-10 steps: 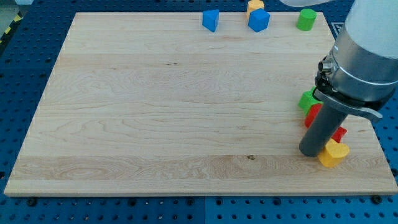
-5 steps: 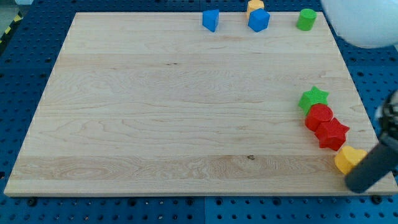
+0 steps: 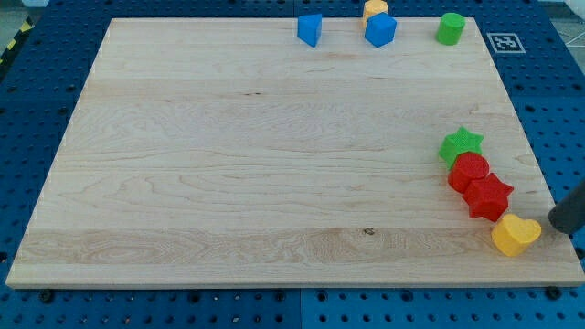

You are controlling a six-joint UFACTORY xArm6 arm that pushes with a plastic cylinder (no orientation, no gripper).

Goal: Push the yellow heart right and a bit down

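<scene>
The yellow heart (image 3: 515, 235) lies near the board's bottom right corner, just below the red star (image 3: 489, 196). Only a small dark piece of my rod shows at the view's right edge, and my tip (image 3: 559, 225) sits just right of the yellow heart, a small gap away from it. The rest of the arm is out of view.
A red cylinder (image 3: 470, 170) and a green star (image 3: 461, 143) form a chain with the red star above the heart. At the view's top are a blue block (image 3: 310, 29), a blue cube (image 3: 380, 29), an orange block (image 3: 375, 8) and a green cylinder (image 3: 450, 28). The board's right edge (image 3: 539, 174) is close.
The rod went from the heart's left side to its right and has mostly left the view. The yellow heart has moved right and slightly down, right up against the red star.
</scene>
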